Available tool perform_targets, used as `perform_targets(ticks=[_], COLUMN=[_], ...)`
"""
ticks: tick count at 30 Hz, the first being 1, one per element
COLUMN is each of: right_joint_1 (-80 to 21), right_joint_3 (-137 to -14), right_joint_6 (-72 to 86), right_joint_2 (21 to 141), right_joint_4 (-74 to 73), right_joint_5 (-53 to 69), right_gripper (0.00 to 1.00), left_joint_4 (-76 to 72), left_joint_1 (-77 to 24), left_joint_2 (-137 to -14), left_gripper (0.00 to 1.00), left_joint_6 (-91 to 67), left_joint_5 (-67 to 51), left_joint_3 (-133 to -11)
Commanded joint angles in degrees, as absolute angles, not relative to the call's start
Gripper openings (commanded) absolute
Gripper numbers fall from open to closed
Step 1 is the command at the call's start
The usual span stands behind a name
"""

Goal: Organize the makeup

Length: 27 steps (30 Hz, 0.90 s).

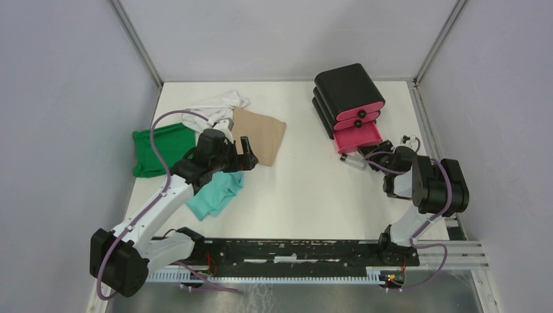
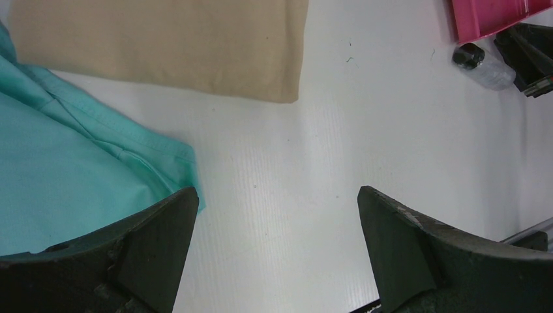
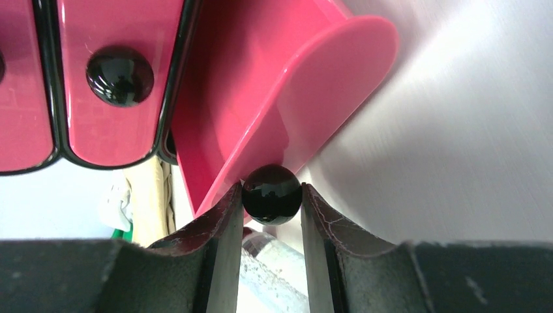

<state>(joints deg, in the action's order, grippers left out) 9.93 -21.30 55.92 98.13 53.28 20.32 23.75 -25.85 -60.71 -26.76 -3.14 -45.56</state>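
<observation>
At the right of the top view, the right gripper (image 1: 369, 156) is clenched on the black knob (image 3: 272, 194) of the bottom pink drawer (image 1: 358, 136), which stands pulled out of the black box (image 1: 345, 85) — the two drawers above it are shut. In the right wrist view both fingers (image 3: 222, 225) press against the knob's sides. The clear vial (image 1: 353, 160) with its black cap lies on its side on the white desk (image 1: 306, 195), just in front of the open drawer and under the right gripper. In the left wrist view it shows at the upper right, cap toward the left. The left gripper (image 2: 277, 202) is released, jaws spread wide over bare desk — a teal cloth (image 2: 59, 182) lies just beside the finger at the frame's left, a tan cloth (image 2: 169, 39) beyond it. In the top view a green cloth (image 1: 156, 149) and a white cloth (image 1: 218, 104) lie to the left and upper left of that gripper.
</observation>
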Motion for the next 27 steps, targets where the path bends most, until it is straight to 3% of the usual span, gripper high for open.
perform_targets(ticks=[1, 4, 13, 20, 27], right_joint_1=[10.6, 10.8, 10.9, 10.9, 10.8], right_joint_3=[-18.2, -17.3, -16.2, -18.1, -24.2], right_joint_6=[53.5, 53.4, 49.1, 47.1, 42.2], right_joint_2=[96.8, 94.3, 84.5, 75.6, 60.2], right_joint_4=[49.7, 47.1, 34.1, 23.6, 0.8], right_joint_5=[18.2, 17.6, 13.7, 13.0, 8.5], right_gripper=[0.4, 0.4, 0.46, 0.76, 0.86], left_joint_4=[22.6, 20.5, 15.2, 7.2, 5.6], left_joint_1=[-25.8, -27.2, -46.5, -49.3, -51.4], left_joint_2=[-60.8, -61.8, -74.2, -80.4, -84.7], left_gripper=[1.0, 0.99, 0.99, 1.0, 1.0], left_joint_6=[-26.6, -28.1, -34.8, -37.9, -38.7], left_joint_5=[-3.8, -5.1, 2.8, -0.5, -1.8], left_joint_3=[-46.0, -45.4, -53.6, -53.0, -53.9])
